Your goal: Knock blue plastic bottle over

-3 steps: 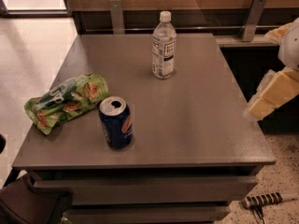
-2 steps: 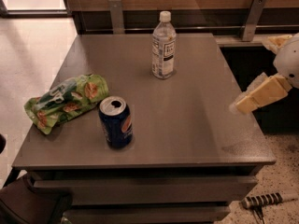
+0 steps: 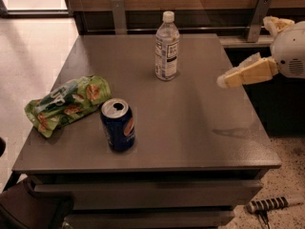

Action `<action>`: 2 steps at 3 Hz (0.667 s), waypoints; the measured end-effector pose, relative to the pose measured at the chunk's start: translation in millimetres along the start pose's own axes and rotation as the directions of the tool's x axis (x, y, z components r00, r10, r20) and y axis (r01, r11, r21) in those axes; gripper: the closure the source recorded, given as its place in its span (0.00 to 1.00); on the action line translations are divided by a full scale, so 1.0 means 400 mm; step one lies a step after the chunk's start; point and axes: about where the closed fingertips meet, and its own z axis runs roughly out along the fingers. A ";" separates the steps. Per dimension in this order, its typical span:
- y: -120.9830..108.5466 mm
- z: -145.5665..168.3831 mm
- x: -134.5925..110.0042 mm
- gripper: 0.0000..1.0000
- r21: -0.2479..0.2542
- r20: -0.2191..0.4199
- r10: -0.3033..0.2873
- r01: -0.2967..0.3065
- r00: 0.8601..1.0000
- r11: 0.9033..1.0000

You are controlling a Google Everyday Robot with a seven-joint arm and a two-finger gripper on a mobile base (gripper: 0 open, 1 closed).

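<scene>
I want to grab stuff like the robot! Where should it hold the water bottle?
Probably around the labelled middle of the blue plastic bottle, coming from the right: it stands upright, and the pincer hovers over the right edge of the table, nothing between.

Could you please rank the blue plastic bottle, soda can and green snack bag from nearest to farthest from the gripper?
The gripper hangs over the right edge of the table.
1. blue plastic bottle, back centre.
2. soda can, front left.
3. green snack bag, left edge.
</scene>
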 end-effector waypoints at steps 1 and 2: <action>-0.002 -0.002 0.000 0.00 0.002 -0.002 0.004 -0.004 1.000 1.000; 0.000 0.030 -0.011 0.00 0.003 0.055 0.034 -0.034 0.998 0.999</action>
